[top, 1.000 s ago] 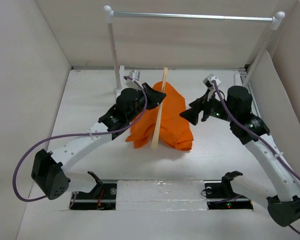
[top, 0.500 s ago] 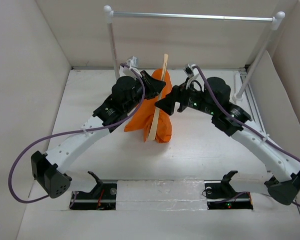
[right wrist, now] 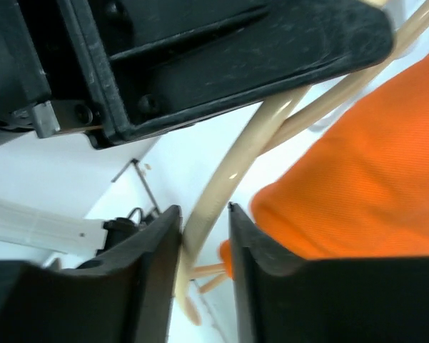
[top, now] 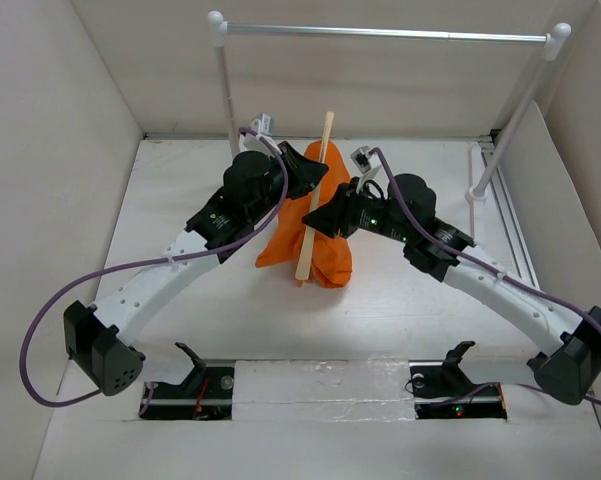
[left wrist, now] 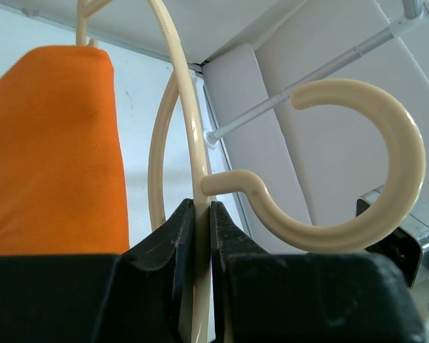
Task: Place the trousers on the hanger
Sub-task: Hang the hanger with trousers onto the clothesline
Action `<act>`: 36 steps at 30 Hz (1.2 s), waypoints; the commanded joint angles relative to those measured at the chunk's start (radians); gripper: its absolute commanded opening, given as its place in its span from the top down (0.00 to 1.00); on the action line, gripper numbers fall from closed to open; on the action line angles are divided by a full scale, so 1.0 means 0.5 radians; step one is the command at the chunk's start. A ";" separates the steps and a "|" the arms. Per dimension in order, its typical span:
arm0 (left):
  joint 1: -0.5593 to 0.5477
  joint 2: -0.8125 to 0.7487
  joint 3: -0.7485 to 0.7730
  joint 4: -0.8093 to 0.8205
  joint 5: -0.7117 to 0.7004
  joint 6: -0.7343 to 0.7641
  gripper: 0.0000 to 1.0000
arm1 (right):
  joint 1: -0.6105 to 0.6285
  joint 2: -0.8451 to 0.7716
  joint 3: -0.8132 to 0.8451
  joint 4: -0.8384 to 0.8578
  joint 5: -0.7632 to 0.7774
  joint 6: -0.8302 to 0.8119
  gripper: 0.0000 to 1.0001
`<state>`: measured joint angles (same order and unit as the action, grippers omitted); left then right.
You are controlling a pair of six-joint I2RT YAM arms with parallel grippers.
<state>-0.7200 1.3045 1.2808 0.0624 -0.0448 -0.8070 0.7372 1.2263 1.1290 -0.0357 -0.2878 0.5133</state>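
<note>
The pale beige hanger (top: 311, 225) stands tilted over the middle of the table, with the orange trousers (top: 332, 258) draped through it and hanging in a bunch. My left gripper (top: 316, 178) is shut on the hanger (left wrist: 385, 143) just below its hook, and the trousers (left wrist: 50, 143) hang to the left of those jaws (left wrist: 202, 204). My right gripper (top: 316, 222) reaches in from the right. In the right wrist view its jaws (right wrist: 203, 209) have narrowed around a curved hanger shoulder (right wrist: 232, 175). The shoulder touches the left finger, and a gap remains on the side of the trousers (right wrist: 371, 171).
A silver rail (top: 380, 33) on white posts (top: 223, 95) spans the back of the white enclosure. A second post (top: 508, 120) leans at the right. The left arm's black wrist (right wrist: 200, 50) sits close above my right fingers. White walls close in both sides.
My right arm has swung left from beside the trousers to the hanger, and its jaws have narrowed around a shoulder. The hanger and trousers have risen, and the cloth has bunched narrower.
</note>
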 commanded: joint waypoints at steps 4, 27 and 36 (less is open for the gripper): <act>0.023 -0.145 0.058 0.437 0.019 0.006 1.00 | -0.008 0.054 -0.037 0.378 -0.120 0.078 0.67; 0.155 -0.148 0.347 0.234 0.295 0.236 0.35 | -0.612 -0.078 0.340 0.421 -0.381 0.182 1.00; 0.155 -0.332 0.191 0.060 0.271 0.411 0.36 | -1.216 -0.023 0.616 0.439 -0.688 0.265 1.00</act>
<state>-0.6437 1.1877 1.4117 0.1093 0.0780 -0.6510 0.1967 1.2449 1.2964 -0.0750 -0.5529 0.6762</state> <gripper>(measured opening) 0.646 0.154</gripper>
